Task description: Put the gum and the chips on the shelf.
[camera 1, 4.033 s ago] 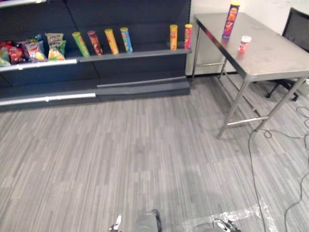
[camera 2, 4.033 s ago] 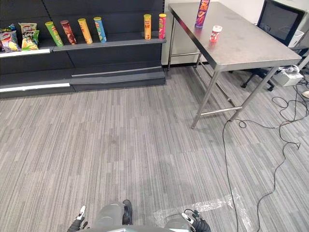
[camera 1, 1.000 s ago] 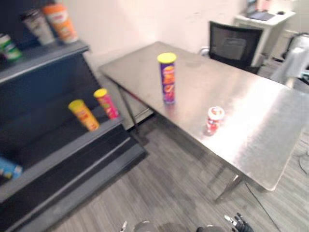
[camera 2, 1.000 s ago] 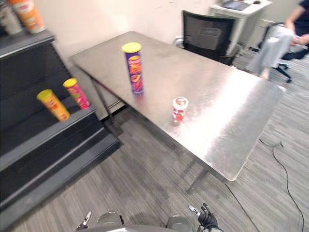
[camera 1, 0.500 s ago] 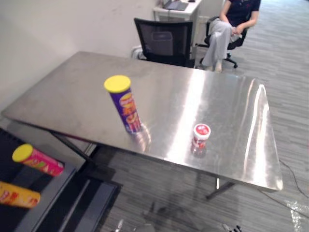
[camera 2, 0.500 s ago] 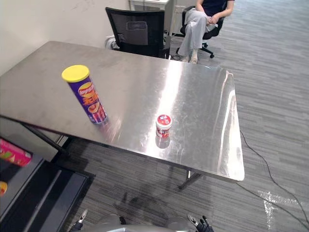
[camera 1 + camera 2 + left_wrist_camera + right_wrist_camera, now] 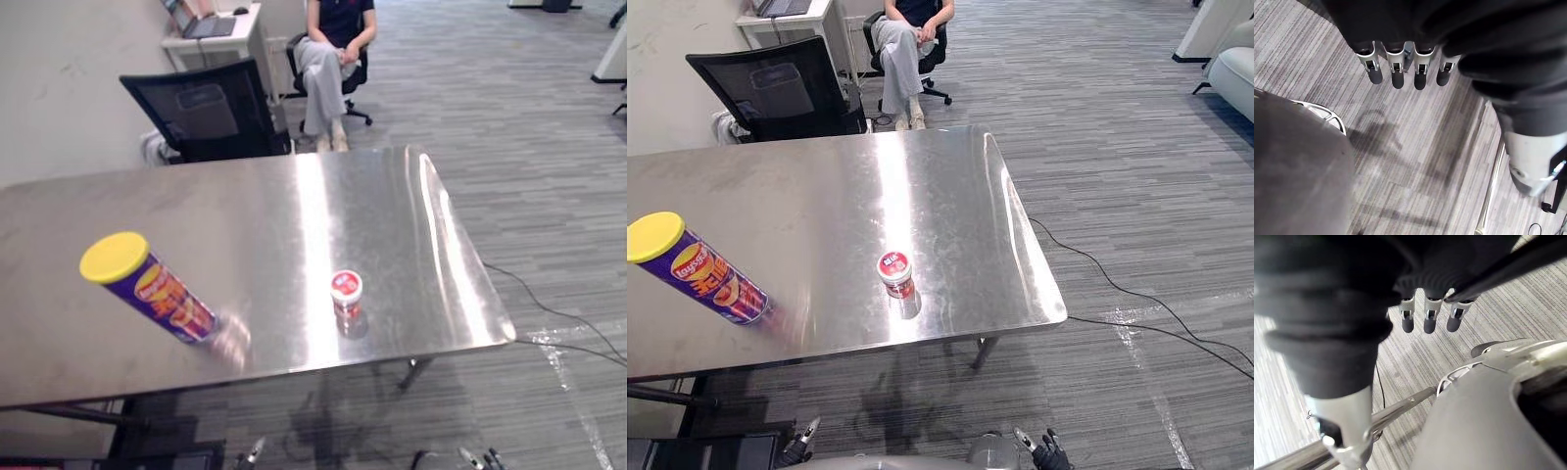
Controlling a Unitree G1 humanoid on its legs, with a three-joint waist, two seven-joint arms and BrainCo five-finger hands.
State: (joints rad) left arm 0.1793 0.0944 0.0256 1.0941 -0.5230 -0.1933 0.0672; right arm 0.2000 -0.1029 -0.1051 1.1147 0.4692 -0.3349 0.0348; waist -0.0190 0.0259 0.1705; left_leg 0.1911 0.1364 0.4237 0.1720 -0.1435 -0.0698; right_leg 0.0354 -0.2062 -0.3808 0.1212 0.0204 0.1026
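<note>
Fingers (image 7: 1374, 73) slack on left hand (image 7: 1420, 76), right hand (image 7: 1430, 316); chips (image 7: 147, 289), gum (image 7: 346, 294) apart on table (image 7: 392, 215), chair (image 7: 206, 113) behind

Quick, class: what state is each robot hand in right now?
Left hand: open, holding nothing.
Right hand: open, holding nothing.

It is bright in here, with even light falling from above. A broad white band of glare runs down the brushed stainless steel table (image 7: 421, 294) from its far edge to its near edge, and a thinner streak follows its right side. The purple chips tube with the yellow lid (image 7: 147, 290) and the small red-and-white gum tub (image 7: 346, 292) leave pale reflections on the metal. A soft shadow lies on the grey striped carpet (image 7: 549, 196) under the table. The left hand (image 7: 1396, 68) and right hand (image 7: 1431, 316) show lit silver fingers below covers in deep shade.
</note>
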